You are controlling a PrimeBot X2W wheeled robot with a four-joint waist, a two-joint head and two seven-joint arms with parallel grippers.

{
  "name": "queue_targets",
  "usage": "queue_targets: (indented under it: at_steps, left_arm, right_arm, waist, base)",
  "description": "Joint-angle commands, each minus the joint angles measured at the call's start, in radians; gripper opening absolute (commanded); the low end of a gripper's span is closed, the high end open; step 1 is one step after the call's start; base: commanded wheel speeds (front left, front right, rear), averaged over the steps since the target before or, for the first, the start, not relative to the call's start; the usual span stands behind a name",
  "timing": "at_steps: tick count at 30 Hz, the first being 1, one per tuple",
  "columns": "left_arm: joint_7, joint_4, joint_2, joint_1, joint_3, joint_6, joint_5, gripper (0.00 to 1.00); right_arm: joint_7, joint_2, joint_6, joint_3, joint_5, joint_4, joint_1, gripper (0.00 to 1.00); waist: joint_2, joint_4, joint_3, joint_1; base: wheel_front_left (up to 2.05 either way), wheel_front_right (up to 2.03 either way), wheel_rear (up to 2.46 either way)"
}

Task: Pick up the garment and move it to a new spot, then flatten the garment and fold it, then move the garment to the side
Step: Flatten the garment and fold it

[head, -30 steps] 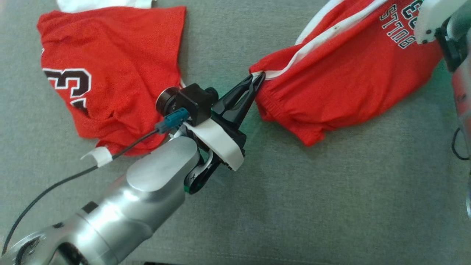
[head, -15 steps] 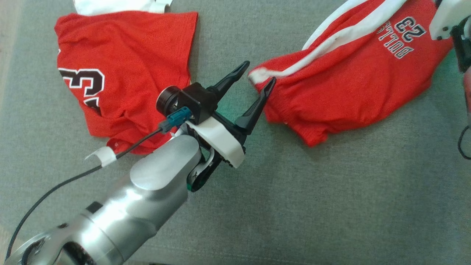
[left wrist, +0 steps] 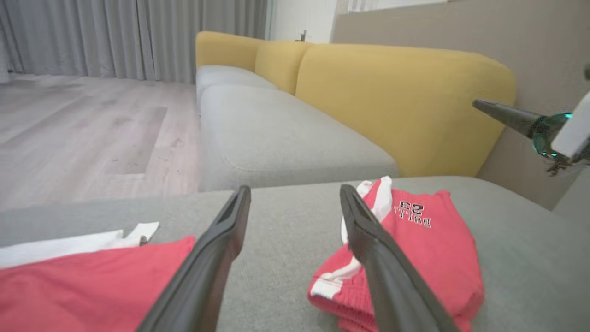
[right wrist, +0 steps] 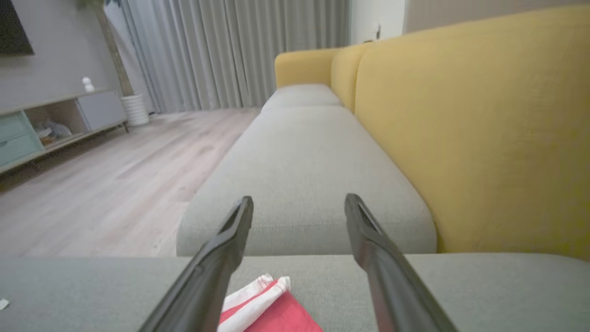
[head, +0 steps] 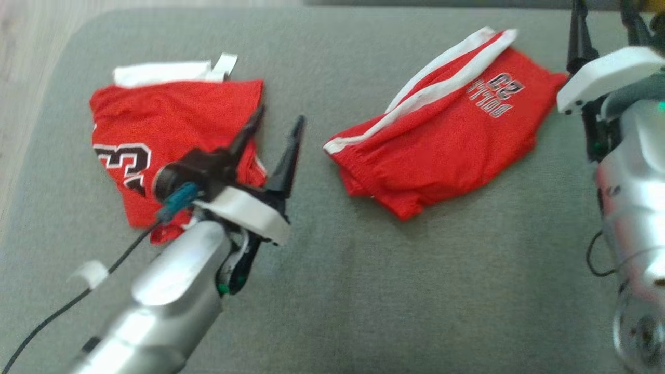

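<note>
The left claw (head: 280, 115) and right claw (right wrist: 298, 199) are wide open and empty. The left claw might grab the red jersey (head: 171, 130) close beside it, not the red shorts (head: 441, 140) to its right.

A grey cushioned seat (head: 363, 291) carries red shorts (head: 441, 145) on its right and, well apart, a red jersey (head: 156, 119) on its left.

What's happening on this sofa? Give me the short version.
A two-armed robot is working on a pair of red shorts, which lie roughly folded on the grey sofa cushion. Neither arm holds them. The left end effector hangs open by the edge of a red jersey, apart from the shorts. The right end effector is open too, off the shorts' right end.
</note>
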Motion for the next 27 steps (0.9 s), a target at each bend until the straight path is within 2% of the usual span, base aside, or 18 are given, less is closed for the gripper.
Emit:
queue_targets:
  at_steps: [1,4,9,12,16,18,24,27]
  left_arm:
    - [-0.009,-0.042,0.033,-0.011,0.064,0.013,0.019,1.00]
    - [-0.009,-0.111,0.053,0.055,0.157,0.040,0.085,1.00]
    - [-0.009,-0.235,0.067,0.190,0.274,0.053,0.240,1.00]
    - [-0.009,-0.287,0.050,0.288,0.351,0.061,0.296,1.00]
    - [-0.009,-0.318,0.022,0.398,0.400,0.050,0.382,1.00]
    - [-0.009,-0.321,-0.009,0.455,0.436,0.028,0.410,1.00]
    - [-0.009,-0.318,-0.051,0.480,0.482,-0.018,0.452,1.00]
    - [-0.009,-0.310,-0.071,0.470,0.503,-0.046,0.472,1.00]
  right_arm:
    - [-0.013,0.022,-0.001,0.020,0.015,-0.075,0.008,1.00]
    - [-0.013,0.058,-0.001,0.046,0.074,-0.219,0.127,1.00]
    - [-0.014,0.093,-0.001,0.104,0.149,-0.438,0.351,1.00]
    - [-0.014,0.108,-0.001,0.139,0.176,-0.537,0.485,1.00]
    - [-0.014,0.118,-0.001,0.156,0.174,-0.615,0.636,1.00]
    - [-0.014,0.122,-0.001,0.148,0.178,-0.657,0.702,1.00]
    - [-0.013,0.124,-0.001,0.153,0.190,-0.707,0.726,1.00]
    - [0.000,0.124,-0.001,0.151,0.159,-0.727,0.700,1.00]
  waist:
    - [0.0000,-0.041,-0.049,0.0003]
    - [0.0000,-0.062,-0.086,0.0003]
    - [0.0000,-0.091,-0.133,0.0003]
    - [0.0000,-0.103,-0.147,0.0003]
    - [0.0000,-0.107,-0.151,0.0003]
    - [0.0000,-0.108,-0.142,0.0003]
    - [0.0000,-0.095,-0.107,0.0003]
    - [0.0000,-0.083,-0.076,0.0003]
  base:
    - [0.00,0.00,0.00]
    - [0.00,0.00,0.00]
    - [0.00,0.00,0.00]
    - [0.00,0.00,0.00]
    - [0.00,0.00,0.00]
    - [0.00,0.00,0.00]
    - [0.00,0.00,0.00]
    - [0.00,0.00,0.00]
